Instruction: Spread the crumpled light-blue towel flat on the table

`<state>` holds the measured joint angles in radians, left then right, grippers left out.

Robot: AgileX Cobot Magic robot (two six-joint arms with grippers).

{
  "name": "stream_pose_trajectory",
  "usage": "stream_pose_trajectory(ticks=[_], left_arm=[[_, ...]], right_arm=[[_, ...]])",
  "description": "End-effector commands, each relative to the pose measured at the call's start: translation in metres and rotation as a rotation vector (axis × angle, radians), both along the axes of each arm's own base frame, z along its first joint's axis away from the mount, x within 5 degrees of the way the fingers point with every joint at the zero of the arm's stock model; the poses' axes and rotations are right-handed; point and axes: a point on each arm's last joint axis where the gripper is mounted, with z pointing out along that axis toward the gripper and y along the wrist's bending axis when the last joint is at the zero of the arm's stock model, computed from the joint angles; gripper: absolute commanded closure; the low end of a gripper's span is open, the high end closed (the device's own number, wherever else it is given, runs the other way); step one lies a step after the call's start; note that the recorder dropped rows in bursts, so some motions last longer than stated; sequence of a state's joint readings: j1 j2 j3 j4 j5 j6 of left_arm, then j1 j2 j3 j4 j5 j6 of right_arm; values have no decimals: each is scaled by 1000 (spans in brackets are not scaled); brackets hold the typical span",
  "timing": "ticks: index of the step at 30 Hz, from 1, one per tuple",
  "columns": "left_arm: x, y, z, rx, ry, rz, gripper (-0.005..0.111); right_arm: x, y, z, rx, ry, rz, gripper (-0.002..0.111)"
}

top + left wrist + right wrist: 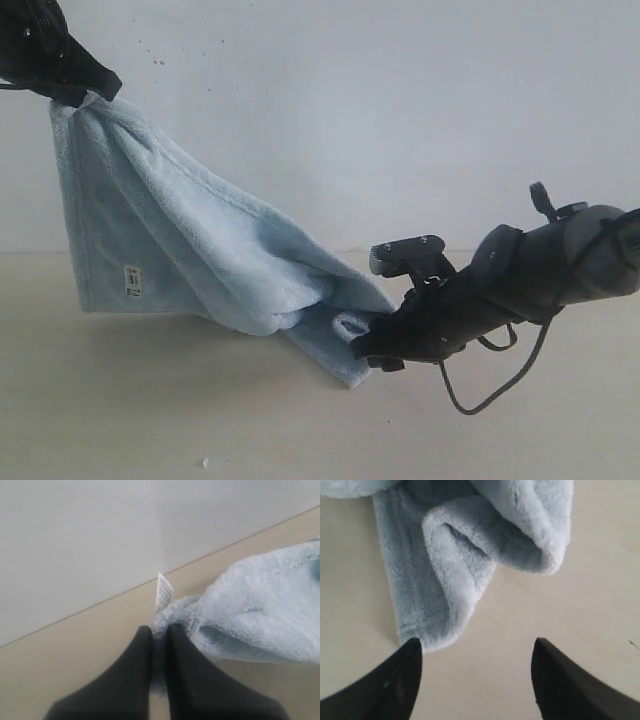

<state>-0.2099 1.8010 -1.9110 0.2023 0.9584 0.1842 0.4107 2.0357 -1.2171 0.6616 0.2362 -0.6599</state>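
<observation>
- left gripper point(88, 92): pressed together on a top corner of the towel point(200, 250), held high at the far left in front of the wall point(350, 100). Left wrist view shows the same pinch point(159, 647), w/ a white tag point(164, 592) sticking up just beside it.
- right gripper point(362, 352): low at the right, just above the surface point(150, 430). Jaws are spread w/ nothing btwn them point(475, 680); the towel's lower corner lies just in front of one finger point(402, 672).
- towel: hangs diagonally from the raised corner down to the right, bottom end resting on the surface mid-scene. Folded over itself near the low end point(470, 545). Label point(132, 280) shows on the hanging left part.
- handling (judgement): soft, fluffy, limp and light, so no stiffness; it drapes and bunches, and prob. drags on the surface rather than slides. Not fragile. Thick pile means a pinch needs a deep bite or it may slip out.
- where to grip (judgement): the hemmed corner at the low end, single layer only. Taking the fold w/ it would keep the towel doubled; two corners of one edge pulled apart should open it.
</observation>
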Motion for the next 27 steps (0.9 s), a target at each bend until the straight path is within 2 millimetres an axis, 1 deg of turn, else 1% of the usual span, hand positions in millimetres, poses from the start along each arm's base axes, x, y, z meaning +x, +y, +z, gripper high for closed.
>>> stream_pose_trajectory(ticks=[1, 3, 5, 8, 14, 23, 27], left_arm=[[-1, 2, 4, -16, -29, 8, 103], [-1, 2, 4, -16, -29, 8, 103], [-1, 2, 4, -16, -27, 8, 103], [-1, 2, 4, -16, -27, 8, 103], [-1, 2, 4, -17, -32, 7, 103], [-1, 2, 5, -18, -41, 5, 103], [-1, 2, 5, -18, -41, 5, 103]], right_arm=[[2, 18, 10, 9, -62, 33, 48], [2, 25, 11, 12, -78, 44, 48], [3, 31, 8, 13, -68, 56, 49], [4, 31, -1, 7, -51, 56, 53], [5, 31, -14, -6, -23, 53, 53], [7, 32, -19, -3, -29, 33, 53], [7, 34, -30, -1, 5, 25, 53]])
